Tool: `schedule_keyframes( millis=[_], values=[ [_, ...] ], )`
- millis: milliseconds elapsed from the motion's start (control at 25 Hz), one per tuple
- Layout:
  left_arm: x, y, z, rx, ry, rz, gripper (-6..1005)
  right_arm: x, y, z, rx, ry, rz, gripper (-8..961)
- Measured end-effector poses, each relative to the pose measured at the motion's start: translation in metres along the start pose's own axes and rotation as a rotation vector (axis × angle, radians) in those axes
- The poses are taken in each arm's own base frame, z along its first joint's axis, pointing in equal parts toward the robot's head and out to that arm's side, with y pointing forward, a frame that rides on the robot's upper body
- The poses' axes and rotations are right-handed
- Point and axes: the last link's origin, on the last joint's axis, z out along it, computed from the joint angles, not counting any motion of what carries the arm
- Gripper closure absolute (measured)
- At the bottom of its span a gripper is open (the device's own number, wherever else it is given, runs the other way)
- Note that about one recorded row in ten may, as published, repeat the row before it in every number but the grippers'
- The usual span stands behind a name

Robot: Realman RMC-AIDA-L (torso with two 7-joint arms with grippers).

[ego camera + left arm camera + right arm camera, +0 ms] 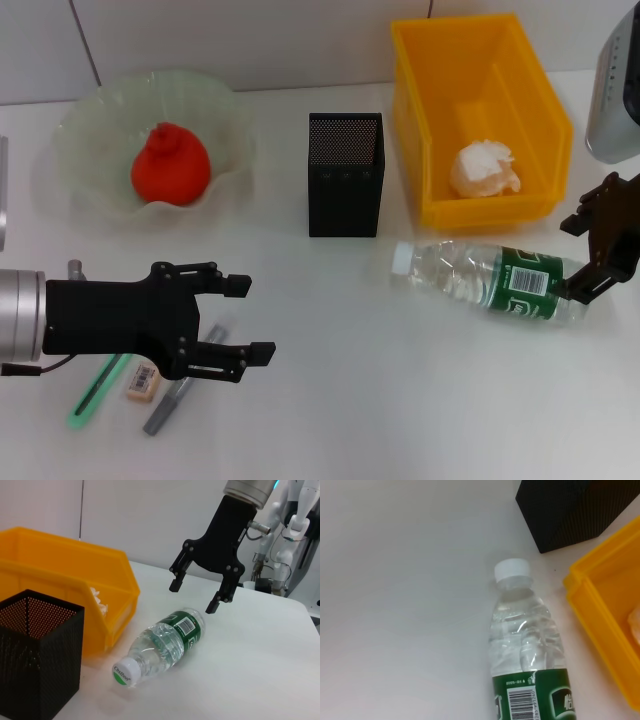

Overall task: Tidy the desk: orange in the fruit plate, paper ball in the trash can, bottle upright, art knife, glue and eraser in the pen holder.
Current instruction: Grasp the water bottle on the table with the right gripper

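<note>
A bottle [487,282] lying on the counter [400,400] has the right gripper [592,252] above its base, fingers spread, apparently readied to stand it upright.

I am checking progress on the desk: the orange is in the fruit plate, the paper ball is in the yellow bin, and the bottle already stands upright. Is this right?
Not quite. The bottle does not stand upright; it lies on its side on the table, with the open right end effector at its base, as the head view shows. The orange is in the fruit plate, and the paper ball is in the yellow bin.
</note>
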Motion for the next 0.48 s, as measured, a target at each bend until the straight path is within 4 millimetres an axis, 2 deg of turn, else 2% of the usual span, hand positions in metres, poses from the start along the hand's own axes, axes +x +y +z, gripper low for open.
schedule_keyframes(
  millis=[480],
  values=[
    [0.002,-0.001,0.001,-0.002,-0.001,0.006,138,-0.005,0.0,0.013,-0.023,-0.007,-0.005,153]
  ],
)
